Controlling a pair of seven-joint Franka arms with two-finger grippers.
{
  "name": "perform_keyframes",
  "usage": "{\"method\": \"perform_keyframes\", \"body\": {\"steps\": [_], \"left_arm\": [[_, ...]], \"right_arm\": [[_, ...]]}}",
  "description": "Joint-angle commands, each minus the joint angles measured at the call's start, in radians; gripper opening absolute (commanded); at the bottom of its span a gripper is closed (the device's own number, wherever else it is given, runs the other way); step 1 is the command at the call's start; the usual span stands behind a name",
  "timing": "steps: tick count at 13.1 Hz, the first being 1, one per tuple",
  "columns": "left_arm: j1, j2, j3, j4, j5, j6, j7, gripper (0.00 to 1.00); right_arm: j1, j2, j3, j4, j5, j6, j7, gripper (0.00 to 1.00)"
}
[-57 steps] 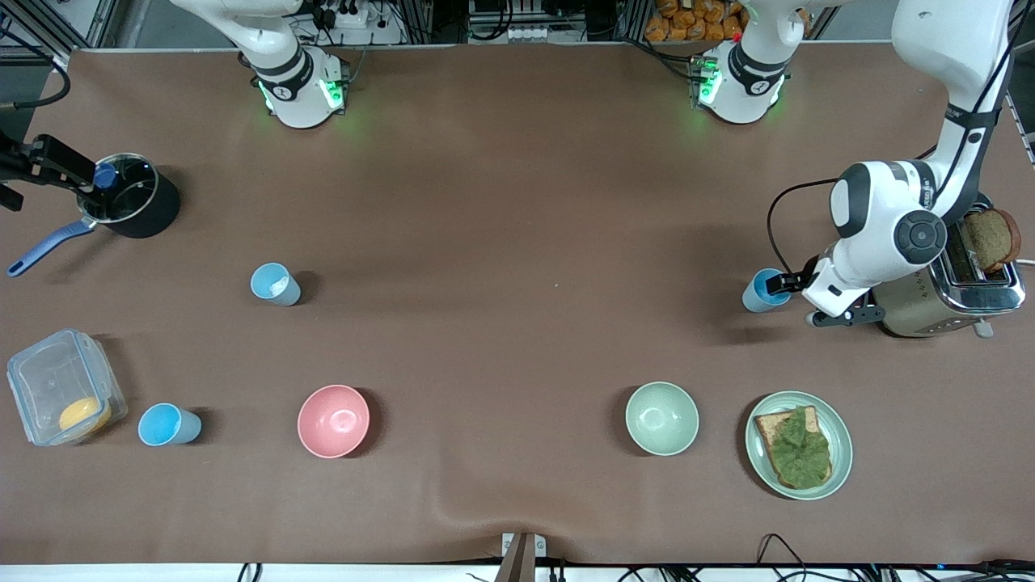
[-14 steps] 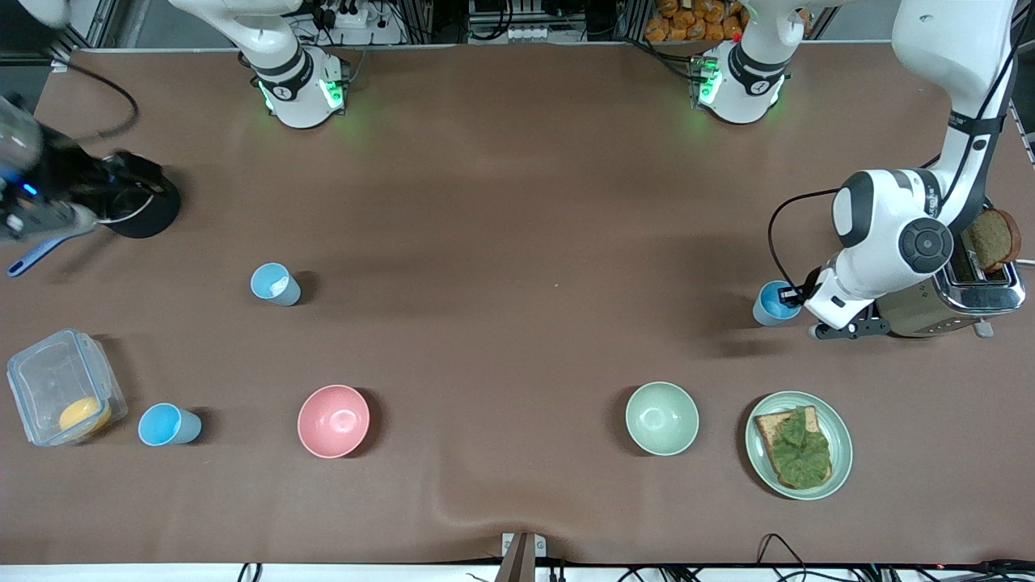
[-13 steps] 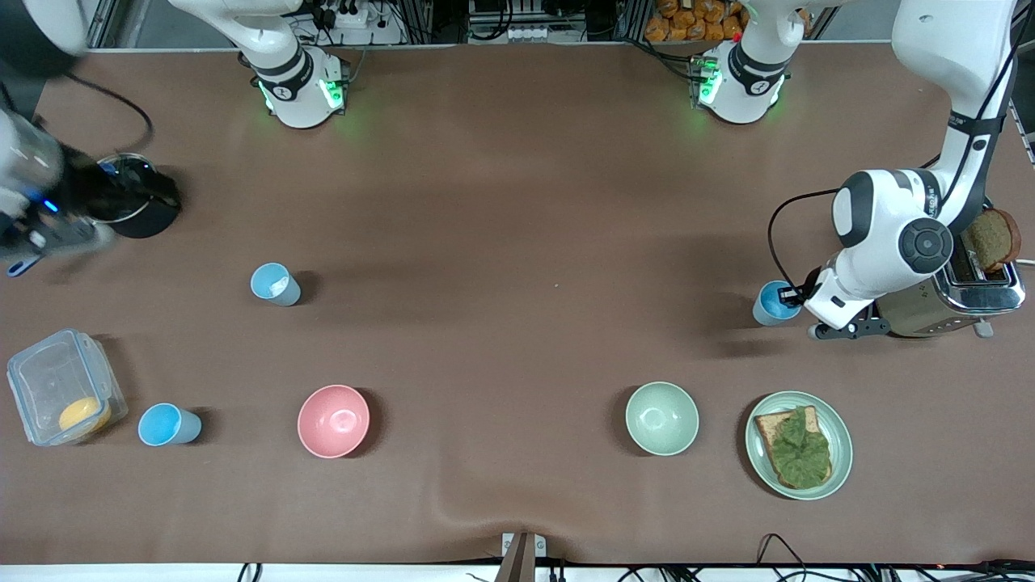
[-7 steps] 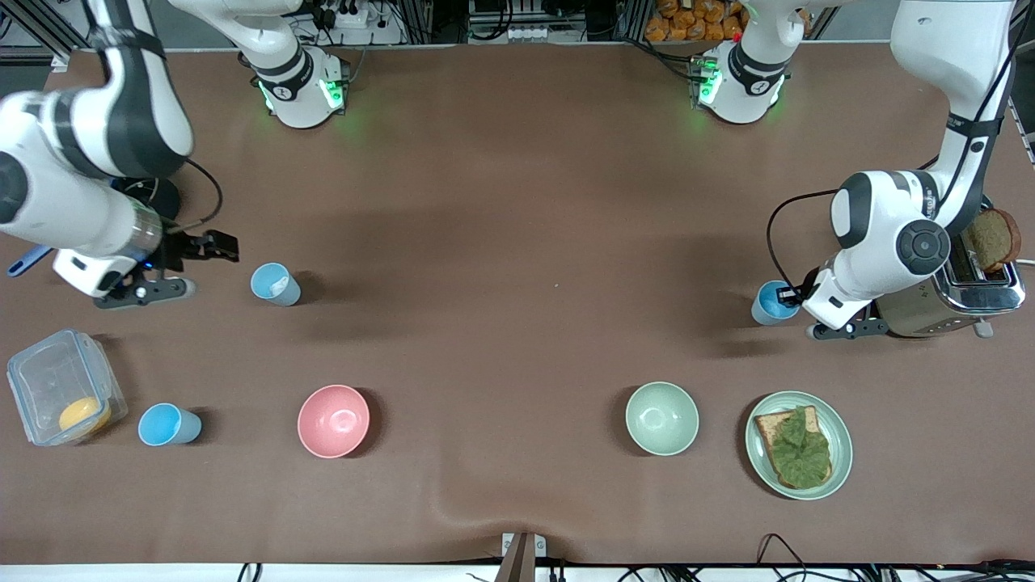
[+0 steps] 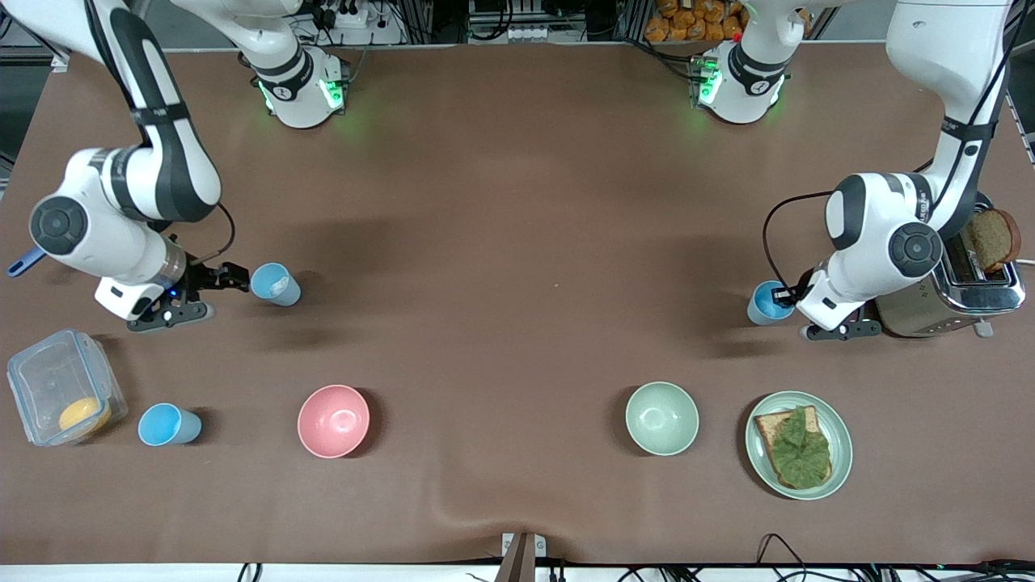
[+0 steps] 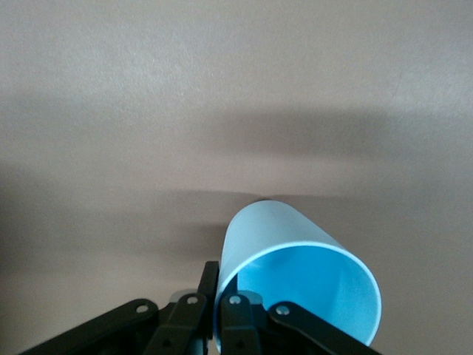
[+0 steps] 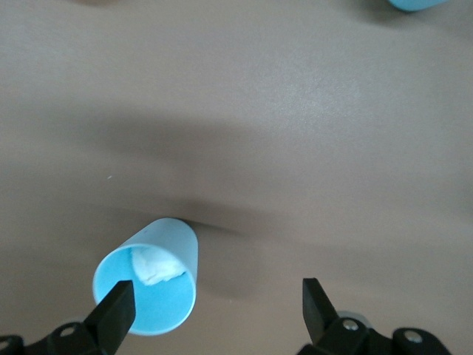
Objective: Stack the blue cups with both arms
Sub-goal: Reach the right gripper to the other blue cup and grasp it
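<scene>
Three blue cups show in the front view. My left gripper (image 5: 783, 296) is shut on the rim of one blue cup (image 5: 762, 304) beside the toaster; in the left wrist view (image 6: 219, 279) one finger is inside the cup (image 6: 295, 266) and one outside. My right gripper (image 5: 234, 280) is open right beside a second blue cup (image 5: 275, 284) with something white inside it. In the right wrist view (image 7: 214, 305) that cup (image 7: 151, 285) lies at one finger (image 7: 114, 314), not between the two. The third blue cup (image 5: 167, 425) stands by the clear container.
A pink bowl (image 5: 333, 420) and a pale green bowl (image 5: 661, 418) stand nearer the front camera. A plate (image 5: 841, 424) with toast and lettuce, a toaster (image 5: 946, 303) with bread, and a clear container (image 5: 48, 380) stand at the table's ends. Another blue cup's edge (image 7: 417, 3) shows in the right wrist view.
My right arm swung from the pot at its end of the table down to beside the second blue cup. My left gripper shifted slightly toward the table's middle with its cup.
</scene>
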Motion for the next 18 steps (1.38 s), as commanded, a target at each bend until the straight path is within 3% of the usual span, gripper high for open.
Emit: {"method": "perform_keyframes", "body": {"steps": [1,8,9,13,18], "left_arm": [[-0.001,0.003,0.001,0.027,0.016,-0.017,0.007,0.0],[-0.011,-0.014,-0.001,0.09,0.016,-0.103,0.008,0.0],[-0.013,-0.016,-0.001,0.105,0.016,-0.119,0.008,0.0],[-0.015,-0.014,-0.005,0.154,0.016,-0.181,0.008,0.0],[-0.021,-0.016,-0.004,0.206,0.016,-0.241,0.011,0.0]], "right_arm": [[-0.016,0.019,0.012,-0.019,-0.012,0.012,-0.007,1.0],[-0.018,0.021,0.012,-0.116,-0.012,0.089,-0.006,1.0],[-0.018,0.021,0.012,-0.116,-0.012,0.089,-0.006,0.94],[-0.008,0.038,0.014,-0.114,-0.012,0.084,0.008,0.47],[0.01,0.047,0.015,-0.099,-0.007,0.054,0.071,0.0]]}}
